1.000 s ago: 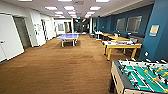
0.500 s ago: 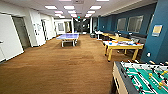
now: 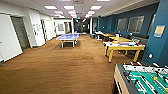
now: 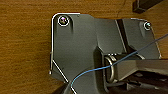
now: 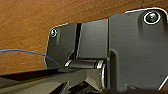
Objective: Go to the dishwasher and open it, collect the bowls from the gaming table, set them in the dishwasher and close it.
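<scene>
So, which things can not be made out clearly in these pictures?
- Items on the yellow-rimmed gaming table, head view: too far and blurred to identify; blue bowls cannot be confirmed.
- Table-football table, head view: cut off by the picture's edges.
- Gripper fingers, both wrist views: hidden behind the robot's own dark plate.

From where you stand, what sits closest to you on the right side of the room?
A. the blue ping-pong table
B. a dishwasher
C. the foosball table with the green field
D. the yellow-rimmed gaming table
C: the foosball table fills the near right corner of the head view, ahead of the gaming table and the ping-pong table.
</scene>
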Tool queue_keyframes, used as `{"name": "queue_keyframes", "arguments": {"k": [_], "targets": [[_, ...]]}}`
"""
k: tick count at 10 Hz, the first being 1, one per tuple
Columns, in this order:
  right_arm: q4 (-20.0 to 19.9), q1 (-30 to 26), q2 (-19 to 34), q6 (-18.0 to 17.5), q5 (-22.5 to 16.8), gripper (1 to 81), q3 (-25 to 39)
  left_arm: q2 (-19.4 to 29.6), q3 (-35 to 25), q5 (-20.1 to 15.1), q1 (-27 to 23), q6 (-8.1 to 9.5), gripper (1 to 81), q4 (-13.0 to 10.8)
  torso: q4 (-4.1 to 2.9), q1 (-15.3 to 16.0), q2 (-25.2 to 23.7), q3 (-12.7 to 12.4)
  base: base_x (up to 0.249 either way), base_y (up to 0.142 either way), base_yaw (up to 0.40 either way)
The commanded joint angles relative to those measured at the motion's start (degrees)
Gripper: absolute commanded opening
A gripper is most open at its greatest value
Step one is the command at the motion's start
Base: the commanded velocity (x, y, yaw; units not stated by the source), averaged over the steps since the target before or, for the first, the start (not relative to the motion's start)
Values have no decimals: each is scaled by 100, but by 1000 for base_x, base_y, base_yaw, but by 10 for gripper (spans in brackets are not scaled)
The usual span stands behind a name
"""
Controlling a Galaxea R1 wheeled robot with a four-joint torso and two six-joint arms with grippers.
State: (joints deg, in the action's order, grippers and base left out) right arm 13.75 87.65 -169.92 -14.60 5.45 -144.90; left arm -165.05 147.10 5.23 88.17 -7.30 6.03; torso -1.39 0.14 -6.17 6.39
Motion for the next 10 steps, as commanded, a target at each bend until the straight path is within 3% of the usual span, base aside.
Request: {"name": "queue_keyframes", "arguments": {"k": [1,10], "targets": [[49,-305,0,1,-237,811,59,86,-6,-303,-278,1,811,12,0,0,0,0,190,0,0],[49,-287,0,1,-237,811,33,68,-6,-303,-278,1,811,3,0,-9,-5,0,192,0,0]]}}
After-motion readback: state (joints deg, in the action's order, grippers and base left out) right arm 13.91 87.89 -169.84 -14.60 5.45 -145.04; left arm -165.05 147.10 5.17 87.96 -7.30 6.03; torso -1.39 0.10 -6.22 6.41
